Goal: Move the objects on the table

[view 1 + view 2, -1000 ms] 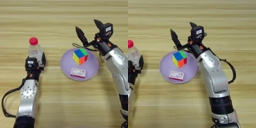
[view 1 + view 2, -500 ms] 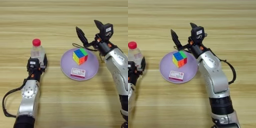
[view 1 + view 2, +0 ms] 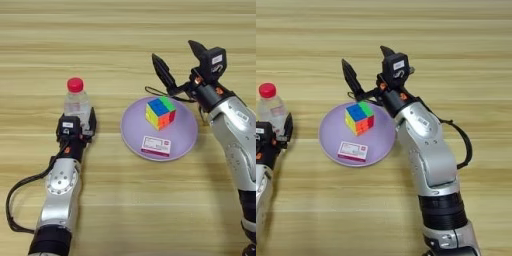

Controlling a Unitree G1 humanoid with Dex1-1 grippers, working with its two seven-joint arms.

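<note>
the left gripper has its fingers pinching the upright bottle on the bench, left of the plate holding the cube – about to release it, seemingly – while the right gripper, fingers spread, hovers just beyond the plate's far edge, next needing to descend around the cube.

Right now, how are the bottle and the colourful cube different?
The bottle is clear with a red cap and stands tall; the cube is blocky, with blue, green, red and yellow faces. The bottle sits in the left tool; the cube rests free on the purple plate. Both are small.
</note>
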